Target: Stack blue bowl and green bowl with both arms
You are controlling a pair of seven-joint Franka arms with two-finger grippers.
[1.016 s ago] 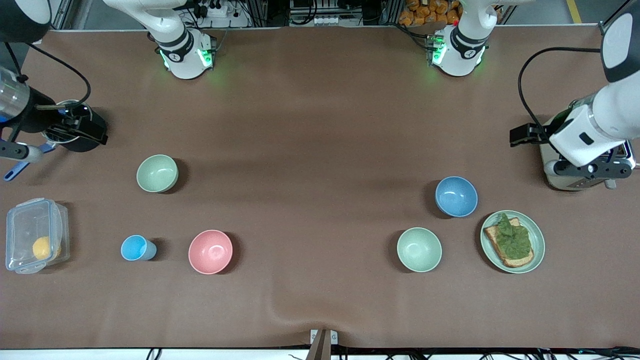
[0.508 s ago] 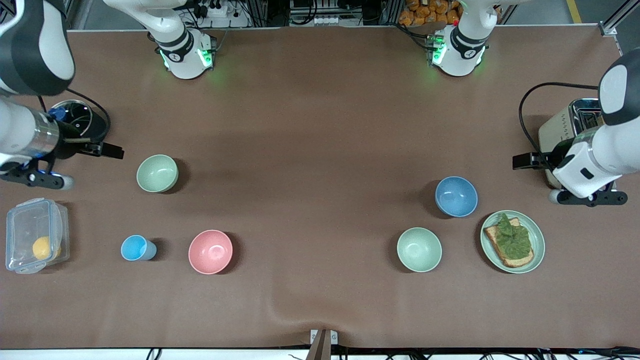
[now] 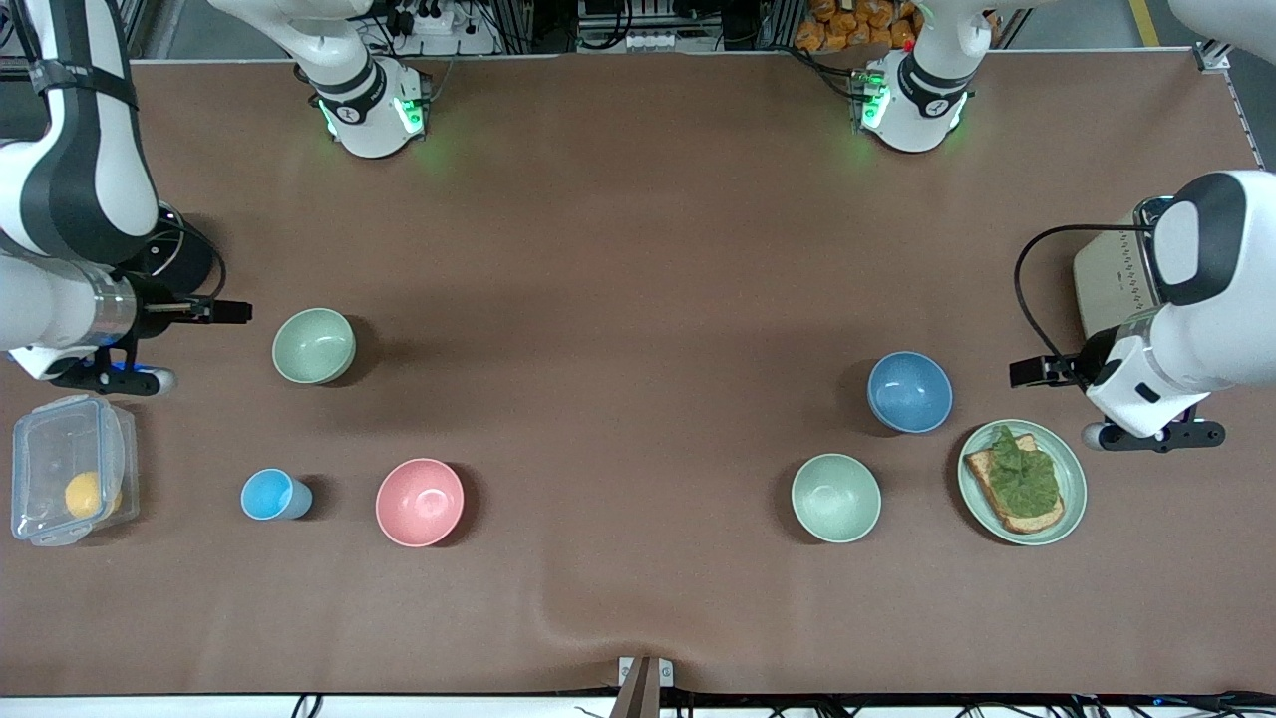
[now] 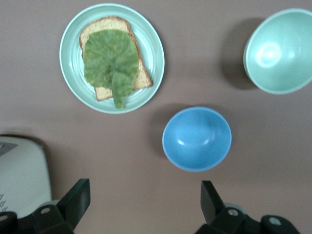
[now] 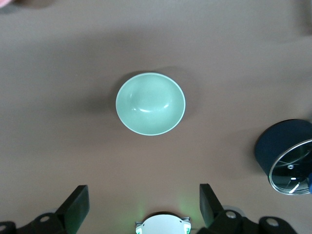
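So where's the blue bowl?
The blue bowl sits toward the left arm's end of the table, beside the toast plate, farther from the front camera than the pale green bowl.

Glossy blue bowl (image 3: 909, 392), glossy green bowl (image 3: 313, 345), clear plastic container (image 3: 68, 467)

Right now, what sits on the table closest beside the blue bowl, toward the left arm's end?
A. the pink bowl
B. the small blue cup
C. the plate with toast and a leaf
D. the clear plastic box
C: the blue bowl has the plate with toast and a leaf just beside it toward the left arm's end, slightly nearer the front camera; the left wrist view shows the pair close together.
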